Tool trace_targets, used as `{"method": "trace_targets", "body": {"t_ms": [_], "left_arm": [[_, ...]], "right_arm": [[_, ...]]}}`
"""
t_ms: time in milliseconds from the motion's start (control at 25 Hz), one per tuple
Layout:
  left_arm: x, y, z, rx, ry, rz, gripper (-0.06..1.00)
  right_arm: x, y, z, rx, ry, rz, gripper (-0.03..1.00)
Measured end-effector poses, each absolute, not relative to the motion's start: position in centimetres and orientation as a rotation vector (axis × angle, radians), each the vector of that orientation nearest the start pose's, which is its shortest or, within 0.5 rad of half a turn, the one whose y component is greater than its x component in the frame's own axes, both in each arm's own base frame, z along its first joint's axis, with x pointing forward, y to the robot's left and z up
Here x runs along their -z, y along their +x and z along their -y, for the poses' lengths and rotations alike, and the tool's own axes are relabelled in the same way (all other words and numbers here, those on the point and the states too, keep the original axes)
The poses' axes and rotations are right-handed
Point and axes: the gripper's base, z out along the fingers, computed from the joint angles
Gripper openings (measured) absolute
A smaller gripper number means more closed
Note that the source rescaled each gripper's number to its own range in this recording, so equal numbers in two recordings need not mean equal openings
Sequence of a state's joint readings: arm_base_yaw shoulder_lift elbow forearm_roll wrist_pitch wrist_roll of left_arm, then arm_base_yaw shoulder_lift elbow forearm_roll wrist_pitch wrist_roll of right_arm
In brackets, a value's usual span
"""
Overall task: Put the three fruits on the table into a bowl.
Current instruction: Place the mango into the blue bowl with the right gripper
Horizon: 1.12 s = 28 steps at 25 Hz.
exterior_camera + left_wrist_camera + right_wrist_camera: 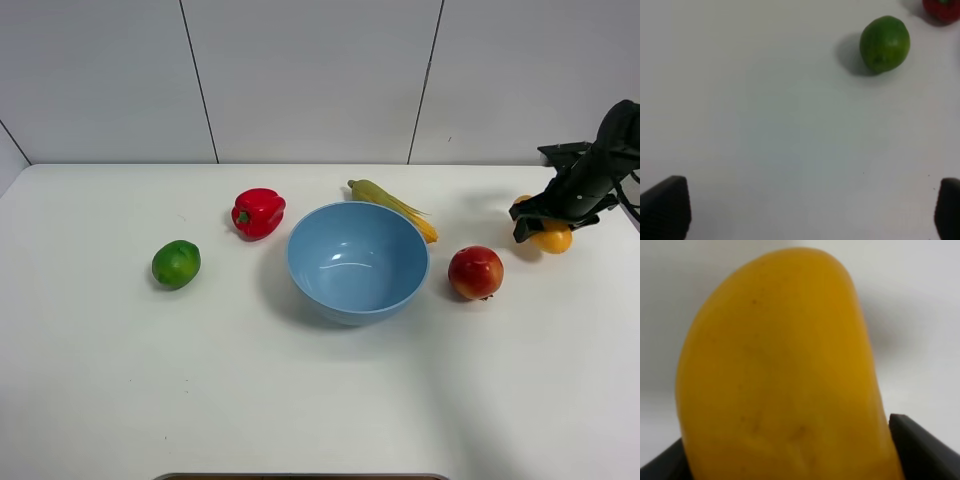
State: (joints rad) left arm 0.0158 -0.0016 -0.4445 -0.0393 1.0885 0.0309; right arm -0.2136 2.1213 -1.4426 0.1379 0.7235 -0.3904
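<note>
Right wrist view: gripping mango in right hand, by worktop's right edge; left hand spread open. Next, probably: lift, carry over light-blue bowl, release.

Bright, even light from overhead; soft shadows sit beside the lime and bowl. Faint glare inside the bowl. Up close, the mango looks blurry.

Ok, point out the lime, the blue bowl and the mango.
lime [884, 44], left wrist view, middle of its skin.
blue bowl [345, 240], exterior high view, bare inner wall.
mango [780, 370], right wrist view, middle of its side.
</note>
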Motion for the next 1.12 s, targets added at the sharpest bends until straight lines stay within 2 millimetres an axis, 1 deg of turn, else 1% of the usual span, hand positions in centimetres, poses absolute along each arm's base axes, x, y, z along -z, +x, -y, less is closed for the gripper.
{"method": "trace_targets", "body": {"t_ms": [360,640,720,800,880,1040,1120], "left_arm": [[-26.0,0.0,0.3,0.02,0.017,-2.125,1.0],[-26.0,0.0,0.3,0.02,0.017,-2.125,1.0],[-26.0,0.0,0.3,0.02,0.017,-2.125,1.0],[-26.0,0.0,0.3,0.02,0.017,-2.125,1.0],[-26.0,0.0,0.3,0.02,0.017,-2.125,1.0],[-26.0,0.0,0.3,0.02,0.017,-2.125,1.0],[-26.0,0.0,0.3,0.021,0.017,-2.125,1.0]], "right_arm": [[-20.1,40.4,7.7,-0.037,-0.061,-2.763,0.01],[-25.0,38.9,6.8,-0.114,-0.019,-2.679,0.01],[-26.3,38.4,6.1,-0.119,-0.04,-2.658,0.01],[-27.3,38.2,4.8,-0.124,-0.083,-2.636,0.01],[-28.2,37.9,3.0,-0.137,-0.148,-2.62,0.01],[-29.0,37.2,-1.7,-0.189,-0.321,-2.625,0.01],[-29.1,36.8,-4.6,-0.218,-0.424,-2.624,0.01]]}}
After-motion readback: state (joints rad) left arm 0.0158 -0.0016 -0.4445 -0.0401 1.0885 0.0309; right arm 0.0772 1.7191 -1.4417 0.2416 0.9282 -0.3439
